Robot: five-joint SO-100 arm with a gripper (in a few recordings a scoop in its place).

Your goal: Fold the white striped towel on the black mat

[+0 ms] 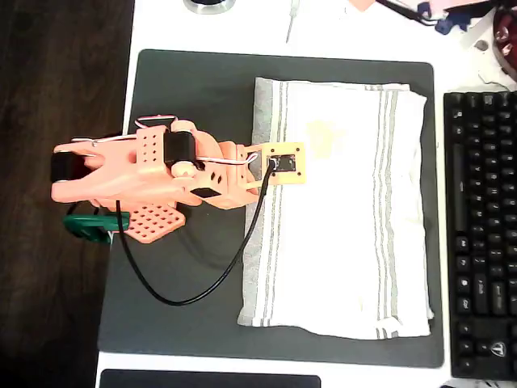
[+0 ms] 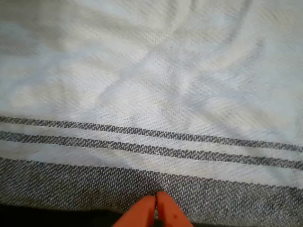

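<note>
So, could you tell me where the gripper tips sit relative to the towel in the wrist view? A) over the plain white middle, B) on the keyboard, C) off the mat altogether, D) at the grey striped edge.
D: in the wrist view the orange gripper has its tips together at the grey woven border of the towel, just past the thin stripes, with the dark mat right beside it.

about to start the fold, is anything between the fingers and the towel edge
Nothing visible. In the wrist view the fingers, tips together, sit right at the grey-striped edge of the white striped towel, which lies flat on the black mat.
</note>
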